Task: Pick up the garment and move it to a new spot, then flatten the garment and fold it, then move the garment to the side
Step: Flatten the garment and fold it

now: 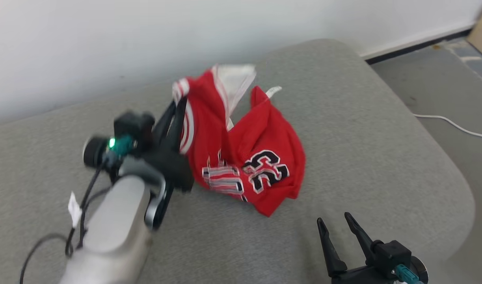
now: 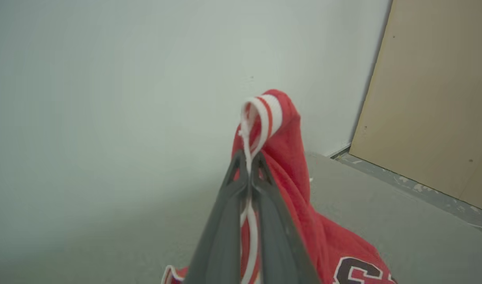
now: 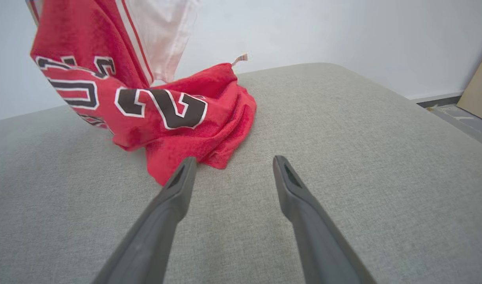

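Red jersey cloth with white and red striped trim makes up the garment (image 1: 260,146), which lies bunched near the middle of a grey upholstered cushion (image 1: 382,157). In the head view its long axis runs slantwise, from the raised striped edge at the upper left down to a pointed corner at the lower right. The upper left end is lifted off the cushion, while the lower half rests on it in soft folds.

The left gripper (image 1: 177,106) has its jaws clenched on that striped edge. In the left wrist view the two dark fingers (image 2: 225,221) press together with the white band pinched between them, and a loop of the trim stands up above the tips of the left gripper (image 2: 248,157). The rest of the garment (image 2: 292,165) drapes away to the right of the fingers.

A large "23" in black with a white outline shows on the front; it reads upside down in the head view and in the right wrist view. Beside it are black block letters with white outlines, broken by folds and not readable whole. A pale white panel (image 1: 235,81) shows at the top, and a small white tag (image 1: 274,90) sticks out from a red peak; its print is too small to read.

The right gripper (image 1: 333,218) hovers low over the cushion, jaws released and spread wide. In its own view the right gripper (image 3: 233,159) points at the garment (image 3: 185,114), one fingertip just beside the near hem
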Controlling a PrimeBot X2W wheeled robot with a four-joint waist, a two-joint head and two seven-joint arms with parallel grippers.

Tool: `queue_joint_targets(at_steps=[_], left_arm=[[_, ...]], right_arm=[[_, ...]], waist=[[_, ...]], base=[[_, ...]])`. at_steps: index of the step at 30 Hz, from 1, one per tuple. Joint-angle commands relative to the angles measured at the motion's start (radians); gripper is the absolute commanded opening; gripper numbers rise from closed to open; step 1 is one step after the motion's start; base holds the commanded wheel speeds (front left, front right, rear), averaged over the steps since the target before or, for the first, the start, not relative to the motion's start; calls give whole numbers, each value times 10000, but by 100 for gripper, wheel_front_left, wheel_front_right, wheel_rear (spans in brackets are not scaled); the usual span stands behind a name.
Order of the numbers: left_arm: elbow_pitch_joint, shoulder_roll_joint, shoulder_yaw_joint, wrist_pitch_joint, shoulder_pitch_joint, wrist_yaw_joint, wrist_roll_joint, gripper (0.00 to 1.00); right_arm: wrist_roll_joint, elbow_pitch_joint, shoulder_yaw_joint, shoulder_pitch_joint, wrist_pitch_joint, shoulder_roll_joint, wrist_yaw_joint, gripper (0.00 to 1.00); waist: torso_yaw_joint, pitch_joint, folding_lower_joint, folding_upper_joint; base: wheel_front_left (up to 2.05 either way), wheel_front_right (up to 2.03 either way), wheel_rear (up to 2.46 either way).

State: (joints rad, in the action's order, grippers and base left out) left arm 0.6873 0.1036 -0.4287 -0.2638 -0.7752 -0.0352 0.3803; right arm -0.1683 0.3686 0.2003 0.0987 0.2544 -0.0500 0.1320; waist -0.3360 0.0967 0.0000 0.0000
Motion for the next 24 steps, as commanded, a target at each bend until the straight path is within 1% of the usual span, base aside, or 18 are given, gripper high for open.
queue_joint_targets(at_steps=[1,7,13,18,22,23,24], left_arm=[[-26,68,124,-11,472,53,185,0],[-429,443,842,-11,2339,341,465,0],[-682,637,1697,-12,4046,729,869,0],[-146,721,2102,-12,4684,1100,1130,0],[486,794,2308,30,4729,1444,1248,0],[649,794,2330,99,4706,1525,1274,39],[806,811,2367,184,4668,1603,1313,53]], right_arm=[[13,-5,-39,-135,-16,-8,-25,100],[120,-60,-119,-234,-53,-9,-25,100],[191,-127,-150,-411,-211,-9,-25,100],[211,-186,-98,-437,-308,-8,-25,100],[224,-260,-126,-434,-329,-9,-25,100],[223,-278,-148,-440,-344,-8,-25,100],[230,-293,-172,-448,-355,-9,-25,100]], waist=[[724,-52,0,0],[1363,-285,0,0],[1689,-574,0,0],[1709,-713,0,0],[1689,-747,0,0],[1694,-753,0,0],[1702,-757,0,0]], base=[[0,0,0],[0,0,0],[0,0,0],[0,0,0],[0,0,0],[0,0,0],[0,0,0]])
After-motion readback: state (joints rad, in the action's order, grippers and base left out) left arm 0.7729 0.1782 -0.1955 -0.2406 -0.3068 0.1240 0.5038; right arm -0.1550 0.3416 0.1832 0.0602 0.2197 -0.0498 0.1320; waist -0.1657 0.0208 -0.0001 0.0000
